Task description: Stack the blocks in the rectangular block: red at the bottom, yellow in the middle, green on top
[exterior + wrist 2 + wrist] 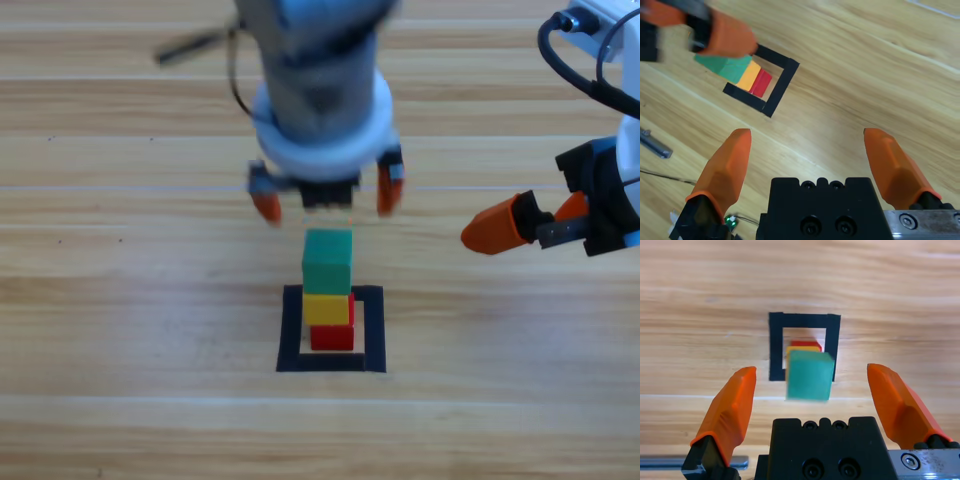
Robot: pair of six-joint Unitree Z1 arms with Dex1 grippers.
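Blocks stacked inside the rectangular tape outline (331,329): red (332,337) at the bottom on the table (120,300), yellow (326,309) on it, green (328,261) on top. Seen from the left wrist, green (809,375) covering nearly all of yellow (803,348) and red (806,343), only thin edges of those two showing past it, green reaching past the near edge of the black tape outline (804,346). Stack sitting toward one side of the outline rather than dead centre.

Left gripper (325,199) directly above the stack, jaws spread wide, clear of green on both sides, holding nothing, touching nothing. In its wrist view (809,390), one orange jaw well to each side of green, with bare wood between.

Right gripper (530,220) off at the right edge, well apart from the stack, jaws spread in its own view (807,155) and empty, pointed toward the tower: green (724,66), yellow (749,76), red (761,83) in a row, green reaching past the tape (780,85).
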